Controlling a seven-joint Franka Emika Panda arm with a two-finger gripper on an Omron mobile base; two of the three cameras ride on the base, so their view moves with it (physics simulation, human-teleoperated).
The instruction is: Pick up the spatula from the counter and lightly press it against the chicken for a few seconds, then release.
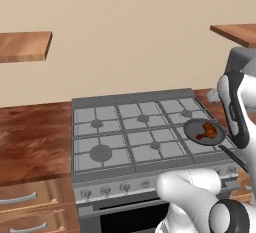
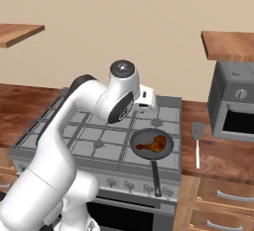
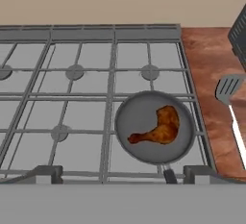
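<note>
Counter (image 3: 207, 59) beside the stove (image 3: 91, 81) held the spatula (image 3: 233, 112); you needed the wide-open, empty gripper (image 3: 122, 174) centred over its handle.

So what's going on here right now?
The arm hovers over the stove, its jaws open and holding nothing. The spatula lies untouched on the counter, just right of the stove. The chicken sits in the pan at the stove's front right. The spatula has not yet been picked up.
</note>
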